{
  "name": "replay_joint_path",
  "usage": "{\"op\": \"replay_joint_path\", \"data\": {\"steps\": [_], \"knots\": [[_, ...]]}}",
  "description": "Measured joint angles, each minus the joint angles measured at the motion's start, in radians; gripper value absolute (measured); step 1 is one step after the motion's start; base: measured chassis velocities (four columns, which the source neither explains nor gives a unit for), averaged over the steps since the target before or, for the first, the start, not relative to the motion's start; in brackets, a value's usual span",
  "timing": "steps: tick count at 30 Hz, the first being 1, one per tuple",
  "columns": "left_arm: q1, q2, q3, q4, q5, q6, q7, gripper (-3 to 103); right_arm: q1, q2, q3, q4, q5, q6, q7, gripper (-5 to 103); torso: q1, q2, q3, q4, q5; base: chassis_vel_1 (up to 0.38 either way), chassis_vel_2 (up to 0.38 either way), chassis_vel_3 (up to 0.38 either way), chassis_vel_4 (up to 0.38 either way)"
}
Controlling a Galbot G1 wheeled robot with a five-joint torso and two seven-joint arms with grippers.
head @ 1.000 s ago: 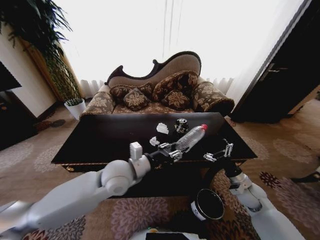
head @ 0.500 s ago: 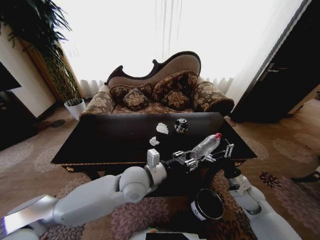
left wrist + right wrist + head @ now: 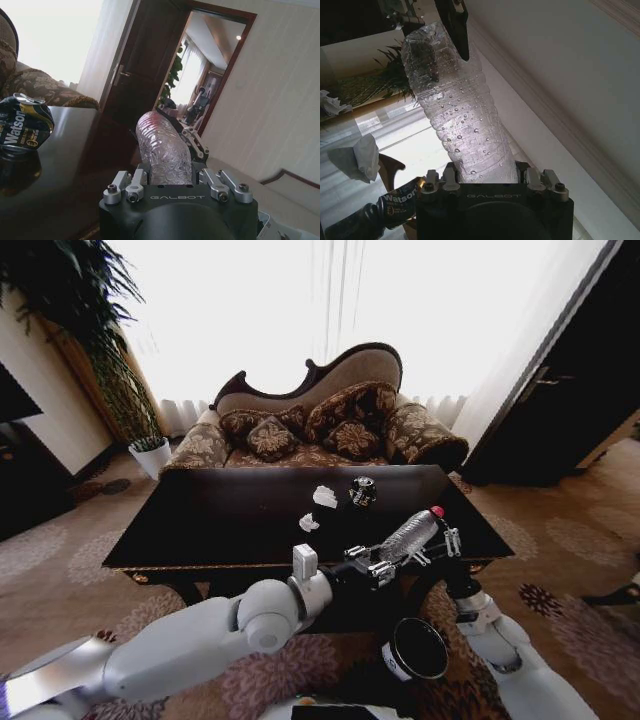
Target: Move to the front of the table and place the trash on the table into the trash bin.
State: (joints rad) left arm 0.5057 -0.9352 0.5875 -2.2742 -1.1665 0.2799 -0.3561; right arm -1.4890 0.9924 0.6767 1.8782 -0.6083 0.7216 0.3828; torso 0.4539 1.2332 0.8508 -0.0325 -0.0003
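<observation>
We stand at the front of the table (image 3: 200, 525), so the approach looks done, while the clearing is only partly under way. Our left gripper (image 3: 375, 567) is closed around the base of a crushed clear plastic bottle (image 3: 408, 535) with a red cap, held in the air over the table's front right edge. Our right gripper (image 3: 440, 538) meets the bottle at its cap end, its jaws set around it, so both grippers appear to share the bottle, as in a handover.

The trash bin (image 3: 415, 650), black with a pale rim, stands on the carpet just below, between our arms; nothing visible lies inside it. Still on the table are two white paper wads (image 3: 324, 497) and a crushed black can (image 3: 362, 490) beside them, well back from the edge.

The tabletop is dark, glossy wood that mirrors the windows. Behind it sits a patterned brown sofa (image 3: 320, 425) under bright curtained windows, with a tall potted plant (image 3: 120, 390) to the left, a dark door to the right, and floral carpet underfoot.
</observation>
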Motion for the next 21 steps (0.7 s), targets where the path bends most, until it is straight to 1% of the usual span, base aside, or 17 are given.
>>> {"op": "replay_joint_path", "data": {"steps": [2,6,8,10,14,15,16,17,19,21], "knots": [[0.002,0.000,-0.001,0.000,0.000,-0.001,0.001,40,-0.001,0.001,0.001,0.000,0.000,0.002,0.000,52,0.000,0.000,0.000,0.0000,0.0000,0.000,0.000,0.000,0.000],[0.008,0.004,-0.009,0.000,0.001,-0.002,0.003,40,-0.002,0.006,-0.001,0.001,-0.002,0.006,-0.001,39,0.000,0.000,0.000,0.0000,0.0000,0.000,0.000,0.000,0.000],[0.009,0.005,-0.010,0.000,0.002,-0.002,0.003,40,-0.001,0.007,-0.002,0.001,-0.003,0.008,-0.001,39,0.000,0.000,0.000,0.0000,0.0000,0.000,0.000,0.000,0.000],[0.009,0.006,-0.011,0.000,0.004,-0.002,0.003,40,-0.001,0.009,-0.005,0.000,-0.005,0.009,-0.002,34,0.000,0.000,0.000,0.0000,0.0000,0.000,0.000,0.000,0.000],[0.011,0.004,-0.016,0.001,0.010,-0.001,0.004,40,0.000,0.012,-0.008,-0.001,-0.005,0.011,-0.002,33,0.000,0.000,0.000,0.0001,0.0000,0.000,0.000,0.000,0.000],[0.011,0.003,-0.017,0.001,0.013,0.000,0.005,36,0.000,0.012,-0.008,-0.002,-0.005,0.012,-0.002,33,0.000,0.000,0.000,0.0000,0.0000,0.000,0.000,0.000,0.000],[0.011,0.003,-0.018,0.002,0.022,0.001,0.007,36,0.000,0.013,-0.007,-0.003,-0.004,0.014,-0.002,33,0.000,0.000,0.000,0.0000,-0.0001,0.000,0.000,0.000,0.000],[0.007,0.003,-0.018,0.002,0.033,0.002,0.011,45,0.000,0.014,-0.007,-0.005,-0.004,0.017,-0.002,33,0.000,0.000,0.000,0.0001,0.0000,0.000,0.000,0.000,0.000],[0.003,0.002,-0.018,0.002,0.040,0.002,0.013,45,0.000,0.014,-0.007,-0.006,-0.004,0.018,-0.002,33,0.000,0.000,0.000,0.0000,0.0000,0.000,0.000,0.000,0.000],[-0.002,0.000,-0.020,0.001,0.048,0.002,0.015,57,-0.001,0.014,-0.007,-0.007,-0.002,0.020,-0.002,32,0.000,0.000,0.000,0.0000,0.0000,0.000,0.000,0.000,0.000]]}}
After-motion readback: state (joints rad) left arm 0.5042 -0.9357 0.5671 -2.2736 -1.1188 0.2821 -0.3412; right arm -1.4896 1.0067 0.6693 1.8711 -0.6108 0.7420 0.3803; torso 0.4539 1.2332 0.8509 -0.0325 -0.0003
